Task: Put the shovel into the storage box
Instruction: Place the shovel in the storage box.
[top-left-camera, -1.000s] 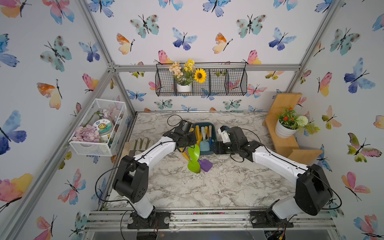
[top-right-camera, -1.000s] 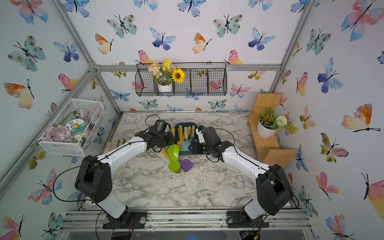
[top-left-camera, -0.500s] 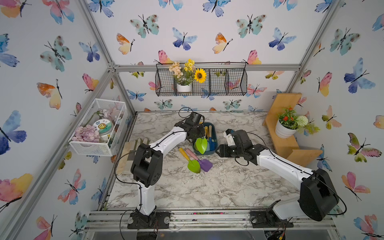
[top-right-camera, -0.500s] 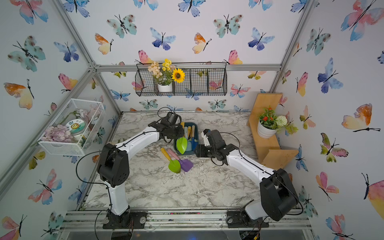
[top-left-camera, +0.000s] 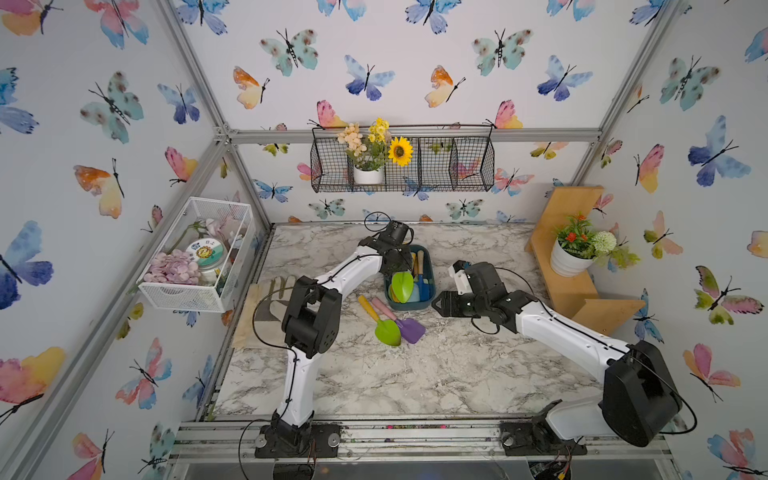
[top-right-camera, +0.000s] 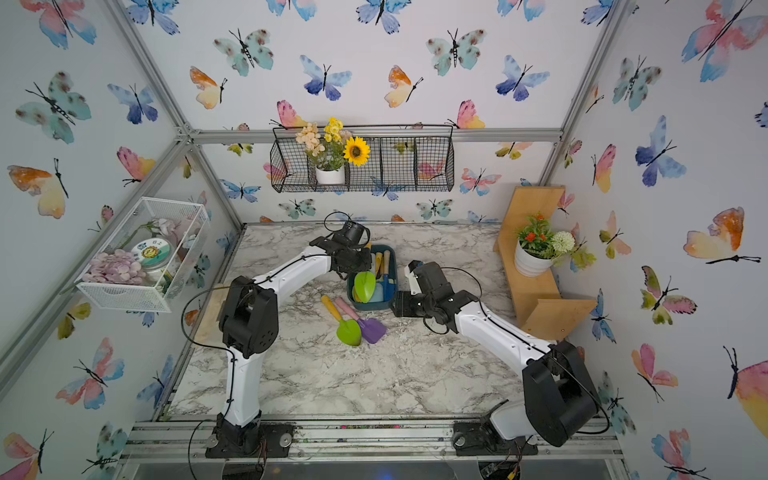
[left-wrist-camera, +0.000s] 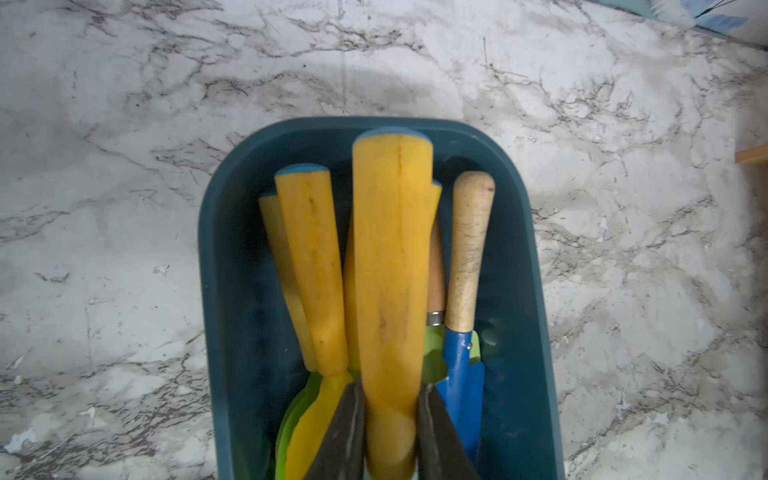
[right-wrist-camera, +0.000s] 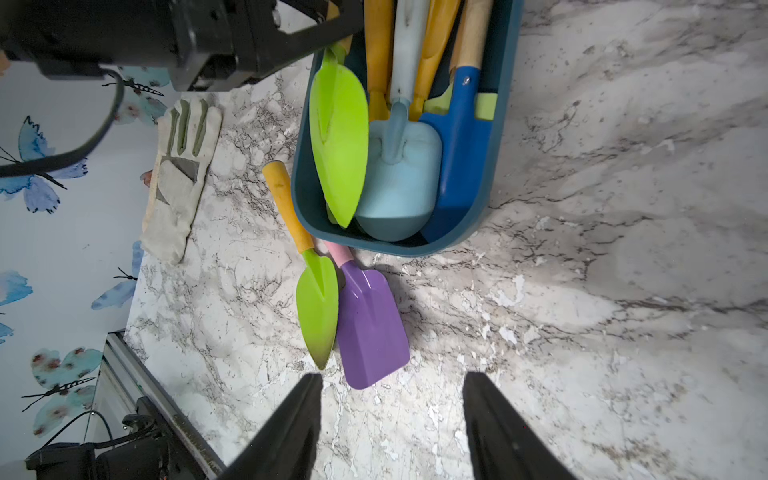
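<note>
Read all clock directions in a top view, with 12 o'clock at the back wall.

1. Locate the storage box (top-left-camera: 409, 306) on the table (top-left-camera: 415, 374), just toward 12 o'clock from the table centre. Its long axis runs from 12 to 6 o'clock.
2. Check the left claw (left-wrist-camera: 391, 386). It is clamped on the yellow handle of the shovel (left-wrist-camera: 390, 270), one finger on each side of the handle.
3. Note where the shovel is: held over the storage box, handle toward 12 o'clock and green blade (right-wrist-camera: 338, 137) toward 6 o'clock, along the box's 9 o'clock wall. The handle end reaches the rim at 12 o'clock. You cannot tell whether the blade touches the tools beneath it.
4. Check the right claw (right-wrist-camera: 392, 376). Its fingers stand apart with nothing between them. It hangs above bare table at 4 o'clock from the box, close to the box corner.
5. Confirm the box contents: a light blue shovel (right-wrist-camera: 399, 178), a blue shovel (right-wrist-camera: 457, 145) with a wooden handle, and further yellow handles.
6. Confirm the loose items. A second green shovel (top-left-camera: 386, 328) and a purple shovel (top-left-camera: 409, 328) lie side by side, touching, at 7 o'clock from the box, blades toward 5 o'clock. A glove (top-left-camera: 270, 299) lies flat at 9 o'clock, at the table edge.
</note>
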